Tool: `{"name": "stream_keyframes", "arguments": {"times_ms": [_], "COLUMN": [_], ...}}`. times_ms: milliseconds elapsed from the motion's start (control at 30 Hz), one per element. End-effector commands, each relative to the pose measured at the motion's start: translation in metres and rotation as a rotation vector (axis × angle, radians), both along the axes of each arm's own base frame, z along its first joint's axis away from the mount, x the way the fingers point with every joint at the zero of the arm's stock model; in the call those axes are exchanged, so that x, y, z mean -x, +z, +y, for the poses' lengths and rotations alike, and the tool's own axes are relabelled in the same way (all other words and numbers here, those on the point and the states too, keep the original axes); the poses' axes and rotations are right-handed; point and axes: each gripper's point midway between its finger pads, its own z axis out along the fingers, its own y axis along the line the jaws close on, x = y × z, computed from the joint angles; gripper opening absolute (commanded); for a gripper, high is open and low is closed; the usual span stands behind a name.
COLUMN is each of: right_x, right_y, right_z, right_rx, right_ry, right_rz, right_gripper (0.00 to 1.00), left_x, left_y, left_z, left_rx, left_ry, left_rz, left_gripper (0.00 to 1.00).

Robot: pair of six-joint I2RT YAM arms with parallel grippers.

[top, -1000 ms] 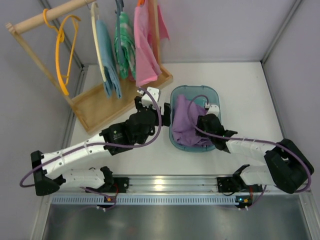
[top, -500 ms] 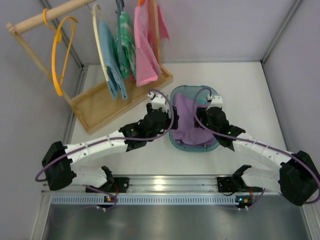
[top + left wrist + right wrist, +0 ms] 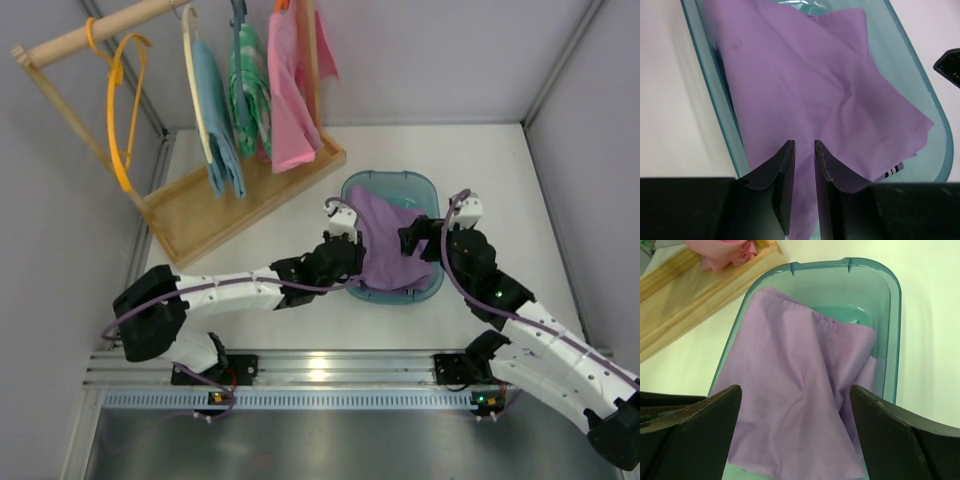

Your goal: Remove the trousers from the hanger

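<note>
The lilac trousers (image 3: 390, 245) lie crumpled in a teal basin (image 3: 428, 186), off the hanger. The orange-yellow hanger (image 3: 121, 110) hangs bare from the wooden rod at far left. My left gripper (image 3: 350, 248) hovers over the basin's left rim. In the left wrist view its fingertips (image 3: 804, 142) stand almost together, and through the thin slit only the trousers (image 3: 805, 75) below show. My right gripper (image 3: 421, 238) is over the basin's right side. In the right wrist view it (image 3: 795, 387) is open wide above the trousers (image 3: 795, 380), touching nothing.
A wooden rack with a tray base (image 3: 200, 215) stands at the back left. It carries a light blue garment (image 3: 215, 120), a green one (image 3: 250, 95) and a pink one (image 3: 290, 100). Grey walls close in the white table on three sides.
The left arm has come down and the right arm has risen. The left jaws have closed to a slit and the right jaws have spread wider. The trousers stay in the basin.
</note>
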Motion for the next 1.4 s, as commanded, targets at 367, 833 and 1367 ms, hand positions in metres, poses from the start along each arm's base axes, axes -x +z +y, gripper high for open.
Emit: {"name": "stream_keyframes", "arguments": {"times_ms": [367, 833, 1367], "right_x": [-0.004, -0.005, 0.003], "right_y": [-0.026, 0.029, 0.036], "right_z": [-0.012, -0.001, 0.015], "right_rx": [0.045, 0.009, -0.038], "right_ry": [-0.077, 0.0, 0.104], "right_rz": [0.079, -0.028, -0.08], "right_gripper": [0.99, 1.0, 1.0], "left_x": [-0.011, 0.005, 0.043], "left_y": [-0.015, 0.116, 0.124], "left_z": [-0.031, 0.049, 0.156], "left_rx": [-0.031, 0.109, 0.123], "left_ry": [-0.038, 0.041, 0.163], "left_rz": [-0.033, -0.218, -0.195], "left_gripper": [0.32, 0.81, 0.86]}}
